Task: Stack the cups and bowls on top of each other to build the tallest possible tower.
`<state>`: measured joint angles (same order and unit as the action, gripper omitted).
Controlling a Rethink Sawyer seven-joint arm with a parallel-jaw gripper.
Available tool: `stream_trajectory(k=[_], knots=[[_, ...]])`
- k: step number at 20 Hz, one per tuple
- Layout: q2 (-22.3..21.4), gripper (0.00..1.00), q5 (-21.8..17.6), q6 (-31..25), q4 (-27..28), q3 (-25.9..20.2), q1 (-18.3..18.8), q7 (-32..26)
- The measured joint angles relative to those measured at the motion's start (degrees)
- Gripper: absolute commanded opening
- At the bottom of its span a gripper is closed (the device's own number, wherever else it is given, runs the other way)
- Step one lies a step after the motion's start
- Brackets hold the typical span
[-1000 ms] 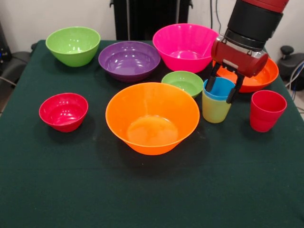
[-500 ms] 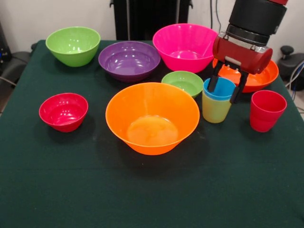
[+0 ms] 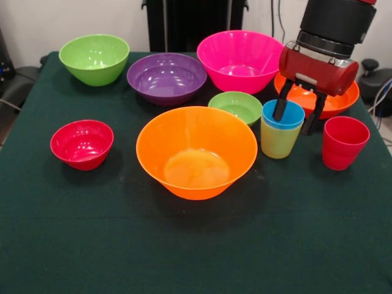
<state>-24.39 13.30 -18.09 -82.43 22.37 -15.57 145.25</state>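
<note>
The blue cup sits nested in the yellow-green cup, right of the table's middle. My gripper hangs just above and to the right of this pair, open and holding nothing. Its left finger shows in front of the blue cup's mouth, and its right finger stands past the cup's right side. The red cup stands alone further right. Bowls around it: big orange, pink, purple, lime green, small green, small red. The gripper body partly hides the red-orange bowl.
The dark green tablecloth covers the table. Its right edge runs close to the red cup. Black equipment stands beyond the table's far edge.
My gripper has risen a little and shifted right, its fingers still straddling the blue cup's right rim. The nested cups have stayed in place.
</note>
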Motion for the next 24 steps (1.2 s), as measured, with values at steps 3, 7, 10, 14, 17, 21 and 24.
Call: stream_trajectory(k=[3,7,10,14,17,21,24], knots=[[0.01,1.00,0.56,-1.56,1.52,0.03,-0.20,0.00],[0.04,1.00,0.90,-4.07,3.26,0.24,-0.55,0.00],[0.09,1.00,1.27,-6.77,4.98,0.61,-0.99,0.00],[0.13,1.00,1.81,-10.75,7.31,1.44,-1.89,0.00],[0.16,1.00,2.09,-12.27,8.43,1.74,-2.34,0.00],[0.39,1.00,2.58,-13.75,10.06,2.17,-2.95,0.00],[1.43,1.00,3.41,-13.87,11.79,2.84,-3.62,0.00]])
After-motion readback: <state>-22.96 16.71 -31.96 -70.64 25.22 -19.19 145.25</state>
